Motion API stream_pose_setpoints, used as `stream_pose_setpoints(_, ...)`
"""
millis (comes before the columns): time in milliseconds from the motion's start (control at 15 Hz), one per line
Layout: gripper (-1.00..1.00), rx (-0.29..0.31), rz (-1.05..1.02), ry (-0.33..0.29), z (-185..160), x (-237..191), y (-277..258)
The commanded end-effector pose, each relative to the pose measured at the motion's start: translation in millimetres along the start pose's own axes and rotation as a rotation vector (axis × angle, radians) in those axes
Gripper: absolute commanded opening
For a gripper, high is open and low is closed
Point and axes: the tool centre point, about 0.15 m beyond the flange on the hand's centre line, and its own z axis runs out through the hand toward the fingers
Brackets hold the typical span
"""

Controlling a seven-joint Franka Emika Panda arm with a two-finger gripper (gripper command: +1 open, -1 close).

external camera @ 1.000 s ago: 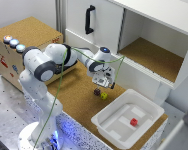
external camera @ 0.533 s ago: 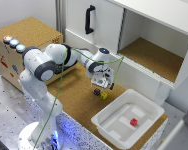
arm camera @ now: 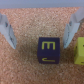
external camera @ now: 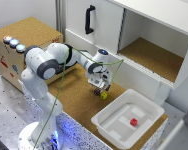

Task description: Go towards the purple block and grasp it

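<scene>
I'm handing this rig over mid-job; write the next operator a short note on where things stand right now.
Hand: open, low over the cork surface, one finger on each side of the purple block, neither touching it.
Purple block: sits on the cork, a little off-centre in the gap. The yellow-green block lies close beside it, near one finger. The red block is in the white tray.
Done: the approach, with the hand lined up over the block.
Left: lower if needed, close on the purple block without catching the yellow-green one.
</scene>
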Motion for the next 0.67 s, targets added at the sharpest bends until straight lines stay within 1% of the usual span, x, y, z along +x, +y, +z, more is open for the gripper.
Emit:
stream_pose_setpoints(0, -1.0, -0.05, 0.052, 0.005, 17, -3, 9)
stream_pose_setpoints(133, -1.0, -0.063, 0.058, 0.006, 14, -8, 9)
stream_pose_setpoints(400, -1.0, -0.068, 0.066, 0.007, 5, -15, 9)
stream_pose_setpoints(467, -1.0, -0.073, 0.064, 0.018, -1, -16, 8)
stream_pose_setpoints(600, -1.0, -0.065, 0.055, 0.045, -14, -11, 6)
